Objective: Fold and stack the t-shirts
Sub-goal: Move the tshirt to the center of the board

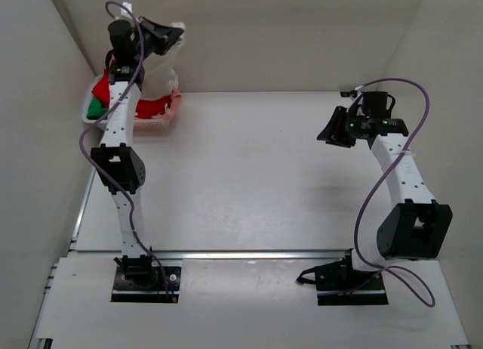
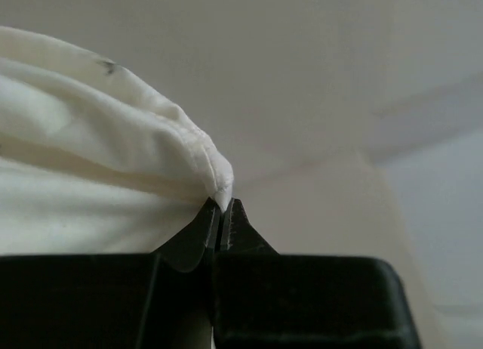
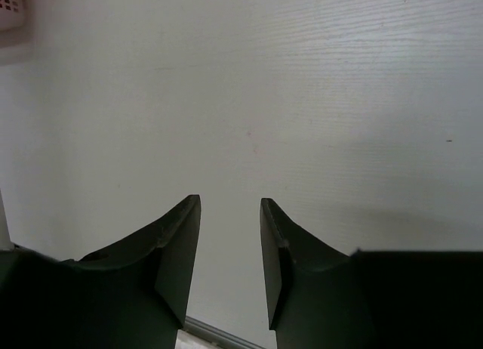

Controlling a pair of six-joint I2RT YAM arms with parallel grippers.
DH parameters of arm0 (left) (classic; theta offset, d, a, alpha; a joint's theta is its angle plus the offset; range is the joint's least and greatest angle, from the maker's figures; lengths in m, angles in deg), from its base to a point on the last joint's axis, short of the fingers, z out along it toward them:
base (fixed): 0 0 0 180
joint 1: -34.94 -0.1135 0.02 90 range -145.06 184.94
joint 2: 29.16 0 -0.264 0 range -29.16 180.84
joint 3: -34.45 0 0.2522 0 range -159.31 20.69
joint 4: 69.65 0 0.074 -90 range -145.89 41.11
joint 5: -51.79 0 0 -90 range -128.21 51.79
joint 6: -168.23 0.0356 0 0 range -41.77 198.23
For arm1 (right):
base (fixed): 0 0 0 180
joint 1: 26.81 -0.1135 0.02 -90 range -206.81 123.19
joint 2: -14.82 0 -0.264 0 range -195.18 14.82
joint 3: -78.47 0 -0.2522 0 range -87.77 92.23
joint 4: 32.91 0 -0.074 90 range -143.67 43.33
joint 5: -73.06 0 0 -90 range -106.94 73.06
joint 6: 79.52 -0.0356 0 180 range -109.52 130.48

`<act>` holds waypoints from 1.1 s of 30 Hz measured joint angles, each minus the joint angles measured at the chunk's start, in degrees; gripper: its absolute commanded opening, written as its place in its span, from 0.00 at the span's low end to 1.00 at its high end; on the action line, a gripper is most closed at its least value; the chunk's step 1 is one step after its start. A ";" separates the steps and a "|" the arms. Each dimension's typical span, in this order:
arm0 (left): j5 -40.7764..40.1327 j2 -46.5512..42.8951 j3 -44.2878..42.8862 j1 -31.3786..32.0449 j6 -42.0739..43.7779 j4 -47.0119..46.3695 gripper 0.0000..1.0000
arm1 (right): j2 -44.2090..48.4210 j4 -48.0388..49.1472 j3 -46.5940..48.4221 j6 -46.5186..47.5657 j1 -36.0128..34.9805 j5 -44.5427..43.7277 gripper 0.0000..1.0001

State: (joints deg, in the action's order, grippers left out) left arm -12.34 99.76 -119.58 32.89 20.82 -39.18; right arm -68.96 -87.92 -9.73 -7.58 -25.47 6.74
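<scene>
**Left tool (image 2: 223,205) pinches an off-white shirt (image 2: 98,137) above the basket (image 1: 85,113)**

Black fingertips at the bottom of the left wrist view are pressed together on a hemmed edge of the shirt. The cloth bulges up and away to the left in soft wrinkles. From above, the left arm reaches to the far left corner of the desk (image 1: 249,175). The shirt hangs from the raised tool down into the white mesh basket there. A red shirt (image 1: 151,106) and a green shirt (image 1: 96,109) lie bunched in the basket under it. The right tool (image 3: 230,202) hovers over bare desk on the right side, well apart from the basket. Its jaws stand partly apart with nothing between them.
</scene>
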 measured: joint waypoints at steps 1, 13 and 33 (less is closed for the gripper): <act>3.63 -0.02 -0.07 1.31 -5.40 -5.33 0.00 | 0.07 0.66 -0.22 0.00 0.28 -0.02 0.35; 29.03 -12.61 3.50 22.80 -31.91 -28.50 0.00 | 4.22 6.25 -5.31 -0.42 -0.22 -0.20 0.34; -0.98 -33.59 48.98 15.87 6.05 10.03 0.81 | 9.38 9.20 -12.00 -2.93 -3.06 -2.25 0.38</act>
State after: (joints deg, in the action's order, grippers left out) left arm -13.32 66.17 -70.60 48.76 26.88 -29.15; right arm -59.59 -78.72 -21.73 -10.51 -28.53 4.49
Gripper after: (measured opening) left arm 0.319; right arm 0.335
